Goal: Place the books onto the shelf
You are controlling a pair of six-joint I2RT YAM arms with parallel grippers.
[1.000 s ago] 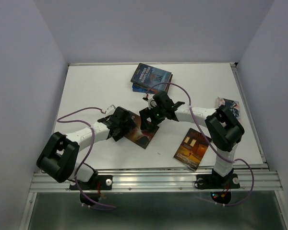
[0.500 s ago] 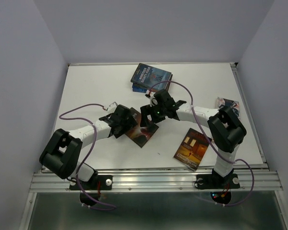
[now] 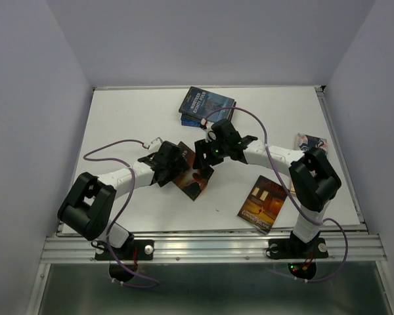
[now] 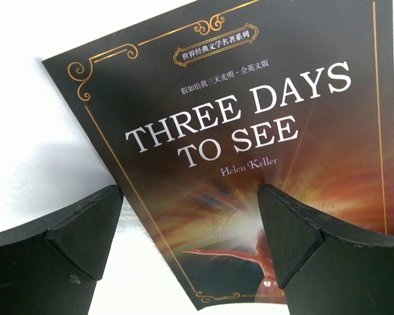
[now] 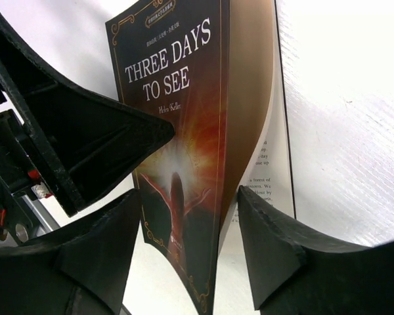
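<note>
Left claw (image 4: 190,197) wide, bracing the book (image 4: 236,131) from the left — right claw (image 5: 190,197) part-open astride its raised edge, likely levering it up for a grip.

My left arm (image 3: 128,176) and right arm (image 3: 276,156) were white tubes with bulky black joints (image 3: 85,207), a purple cable (image 3: 105,156) looping along each. My left gripper (image 4: 190,190) ended in matt black wedge-shaped fingers (image 4: 65,243).
</note>
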